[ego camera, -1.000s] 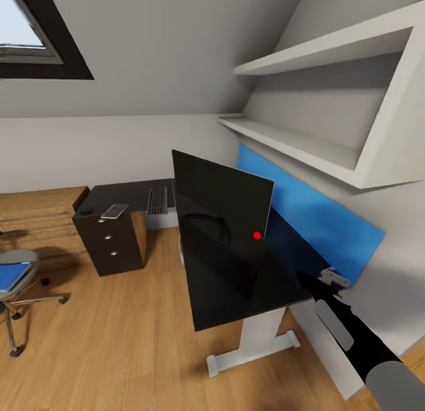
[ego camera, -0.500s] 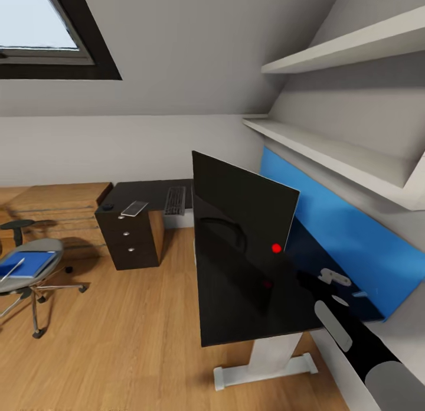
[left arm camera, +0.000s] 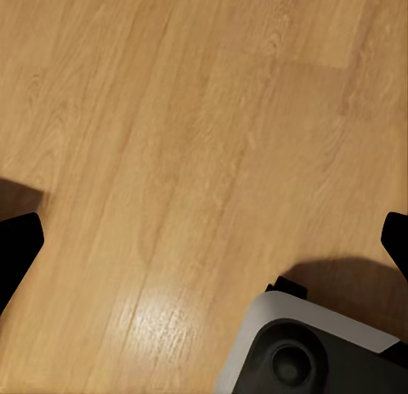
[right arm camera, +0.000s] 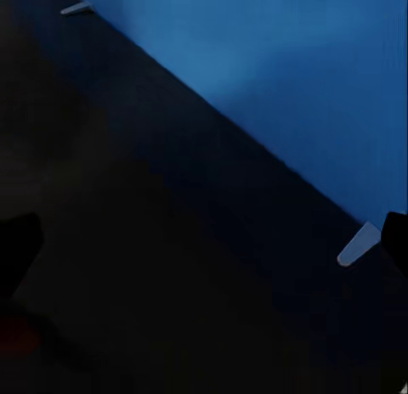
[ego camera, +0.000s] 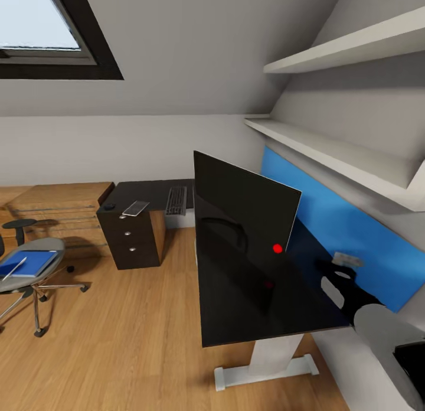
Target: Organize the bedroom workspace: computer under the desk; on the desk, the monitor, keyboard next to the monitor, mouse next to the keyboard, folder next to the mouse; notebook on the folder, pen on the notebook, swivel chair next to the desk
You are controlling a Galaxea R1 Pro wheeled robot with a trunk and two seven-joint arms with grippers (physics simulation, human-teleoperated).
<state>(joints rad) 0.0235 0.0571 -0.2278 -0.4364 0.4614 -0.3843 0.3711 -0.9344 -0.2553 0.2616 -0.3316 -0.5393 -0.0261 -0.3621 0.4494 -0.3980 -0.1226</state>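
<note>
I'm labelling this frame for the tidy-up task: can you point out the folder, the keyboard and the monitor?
folder (ego camera: 28, 263), head view, on the middle of its blue cover, lying on the chair seat.
keyboard (ego camera: 176, 200), head view, on the middle of its key area.
monitor (ego camera: 245, 204), head view, on the middle of its black screen.

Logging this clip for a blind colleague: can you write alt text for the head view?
A monitor stands on a glossy black desk, with a keyboard on its far wing. At left, a blue folder lies on a swivel chair.
</note>
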